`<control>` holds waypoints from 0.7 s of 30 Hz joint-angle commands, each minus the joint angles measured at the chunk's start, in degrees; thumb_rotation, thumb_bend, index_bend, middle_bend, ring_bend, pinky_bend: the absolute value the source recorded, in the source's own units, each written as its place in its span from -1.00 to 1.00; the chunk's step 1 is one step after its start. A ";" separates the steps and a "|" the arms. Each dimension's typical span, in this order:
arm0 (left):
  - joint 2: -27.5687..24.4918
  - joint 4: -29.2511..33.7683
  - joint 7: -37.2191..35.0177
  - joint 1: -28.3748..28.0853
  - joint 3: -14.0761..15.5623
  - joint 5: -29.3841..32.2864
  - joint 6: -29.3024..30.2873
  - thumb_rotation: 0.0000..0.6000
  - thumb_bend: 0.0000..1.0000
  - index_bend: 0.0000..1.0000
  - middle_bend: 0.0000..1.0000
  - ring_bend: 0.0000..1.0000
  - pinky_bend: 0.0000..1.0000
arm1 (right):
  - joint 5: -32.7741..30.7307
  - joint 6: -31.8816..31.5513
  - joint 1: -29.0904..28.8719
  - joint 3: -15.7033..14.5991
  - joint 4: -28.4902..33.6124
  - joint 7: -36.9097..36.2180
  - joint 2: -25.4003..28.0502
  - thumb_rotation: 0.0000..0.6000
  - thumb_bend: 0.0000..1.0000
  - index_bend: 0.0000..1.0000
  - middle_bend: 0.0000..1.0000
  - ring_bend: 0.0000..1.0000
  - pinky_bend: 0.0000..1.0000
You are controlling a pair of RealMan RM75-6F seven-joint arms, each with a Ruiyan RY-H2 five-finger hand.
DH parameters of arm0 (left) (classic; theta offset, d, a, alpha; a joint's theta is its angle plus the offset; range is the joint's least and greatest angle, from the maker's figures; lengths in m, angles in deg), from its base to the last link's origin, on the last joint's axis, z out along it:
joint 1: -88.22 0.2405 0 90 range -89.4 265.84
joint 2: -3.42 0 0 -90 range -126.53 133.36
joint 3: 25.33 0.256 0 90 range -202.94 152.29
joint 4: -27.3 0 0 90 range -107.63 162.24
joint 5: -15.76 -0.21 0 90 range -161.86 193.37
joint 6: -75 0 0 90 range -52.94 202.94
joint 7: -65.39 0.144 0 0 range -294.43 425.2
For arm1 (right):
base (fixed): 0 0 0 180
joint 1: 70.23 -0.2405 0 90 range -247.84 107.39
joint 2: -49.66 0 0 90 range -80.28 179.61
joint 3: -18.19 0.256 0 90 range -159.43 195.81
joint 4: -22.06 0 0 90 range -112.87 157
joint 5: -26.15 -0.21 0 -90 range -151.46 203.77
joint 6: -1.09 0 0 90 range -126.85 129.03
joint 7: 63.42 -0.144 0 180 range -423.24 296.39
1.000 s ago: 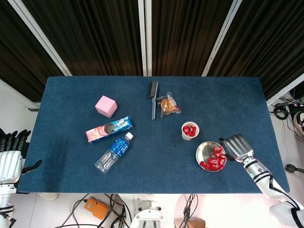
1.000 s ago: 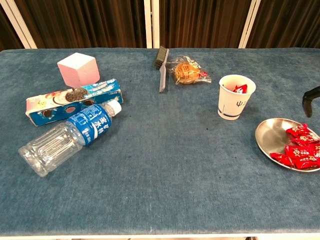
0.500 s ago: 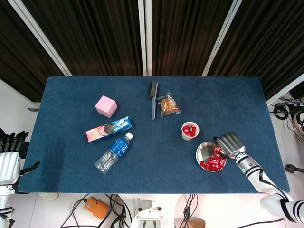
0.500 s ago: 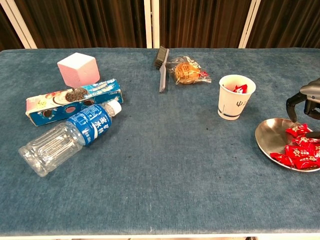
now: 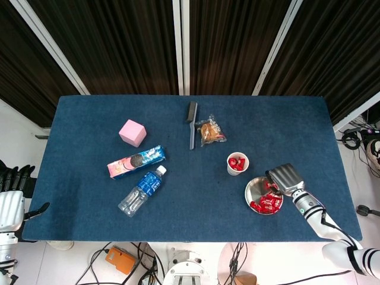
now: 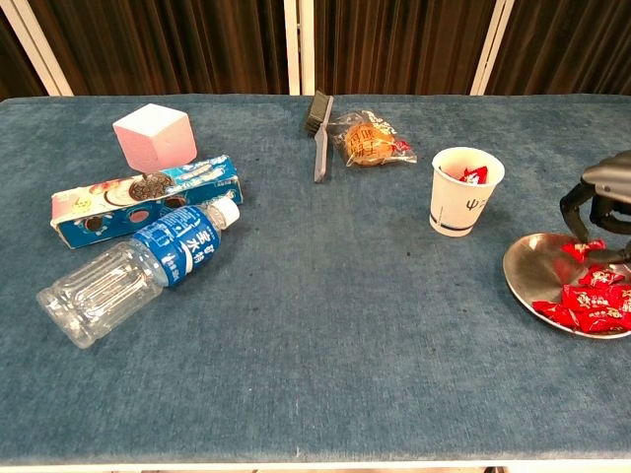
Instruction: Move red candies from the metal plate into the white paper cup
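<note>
Right hand now lower over plate, fingers curled around top candy; grip unconfirmed. Cup waits left.

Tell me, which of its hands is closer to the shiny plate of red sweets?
The right hand, poised over the metal plate at its far right rim. The left hand sits off the table's opposite end.

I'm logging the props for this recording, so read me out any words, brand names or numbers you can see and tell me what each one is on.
Little can be read for certain.
Water bottle: white characters on the blue label, too blurred to read.
Cookie box: printing on the blue and pink pack, too small to read.
White paper cup: a small dark ψ on its side, the mark after it unreadable.
Snack bag: no legible text.
</note>
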 commanded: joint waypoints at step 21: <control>-0.03 -0.02 0.06 -0.26 -0.29 0.27 -0.34 1.00 -0.99 -0.82 -0.83 -1.00 -1.00 | -3.85 0.94 -9.36 10.44 1.23 -5.50 -5.21 1.00 0.05 0.25 0.85 1.00 1.00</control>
